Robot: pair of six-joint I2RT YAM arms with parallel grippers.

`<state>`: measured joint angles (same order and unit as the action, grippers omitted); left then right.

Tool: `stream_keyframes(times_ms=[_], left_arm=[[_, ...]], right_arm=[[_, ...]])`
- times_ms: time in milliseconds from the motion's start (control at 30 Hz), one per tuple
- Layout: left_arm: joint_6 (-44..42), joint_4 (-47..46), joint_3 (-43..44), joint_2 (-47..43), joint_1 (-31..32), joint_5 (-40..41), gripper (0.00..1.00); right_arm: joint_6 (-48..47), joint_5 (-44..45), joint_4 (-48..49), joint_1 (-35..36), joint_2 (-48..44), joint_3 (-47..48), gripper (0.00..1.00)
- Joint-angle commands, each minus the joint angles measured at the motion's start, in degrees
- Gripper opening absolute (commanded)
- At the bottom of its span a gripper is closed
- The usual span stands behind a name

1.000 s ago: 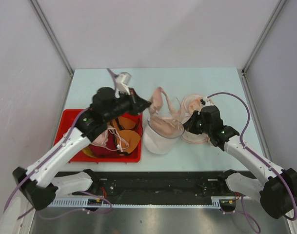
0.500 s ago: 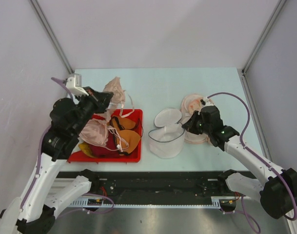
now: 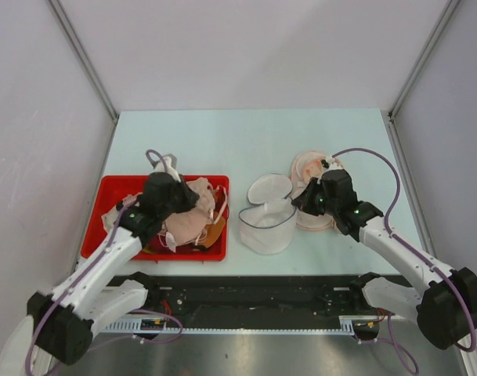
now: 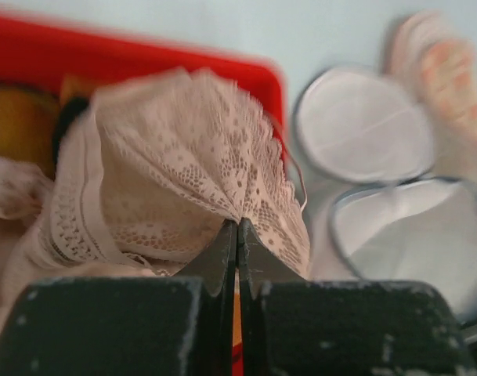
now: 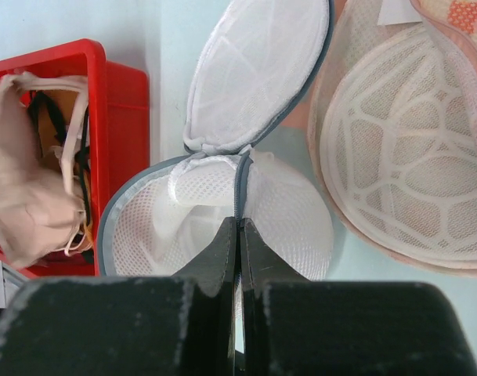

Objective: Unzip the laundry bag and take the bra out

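Note:
The laundry bag (image 3: 265, 227) stands unzipped in the middle of the table, its round lid (image 3: 268, 188) flipped back and its white mesh inside (image 5: 183, 227) empty. My right gripper (image 3: 295, 205) is shut on the bag's grey zipper rim (image 5: 240, 196) at its right side. The bra (image 3: 195, 218), pale pink with lace (image 4: 199, 149), hangs bunched over the red tray (image 3: 121, 184). My left gripper (image 4: 238, 225) is shut on a fold of its lace, low over the pile in the tray.
The tray holds orange, maroon and dark bras (image 3: 215, 231) under the pale one. A pinkish round mesh bag (image 3: 310, 168) with peach fabric lies right of the laundry bag, close behind my right wrist. The tray's right wall (image 5: 121, 86) is near the bag.
My left arm swung the bra from above the laundry bag leftward and brought it down over the red tray. The right gripper stayed on the bag's rim.

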<state>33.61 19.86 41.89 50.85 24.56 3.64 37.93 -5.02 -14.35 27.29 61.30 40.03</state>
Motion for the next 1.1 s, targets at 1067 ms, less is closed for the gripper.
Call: stream_keyframes(times_ms=[1067], left_arm=[[7.08,-3.59,-14.36,-7.01,-0.47,-0.21,0.0]], right_arm=[[-0.49,2.29,0.46,0.66,-3.02,0.49,0.0]])
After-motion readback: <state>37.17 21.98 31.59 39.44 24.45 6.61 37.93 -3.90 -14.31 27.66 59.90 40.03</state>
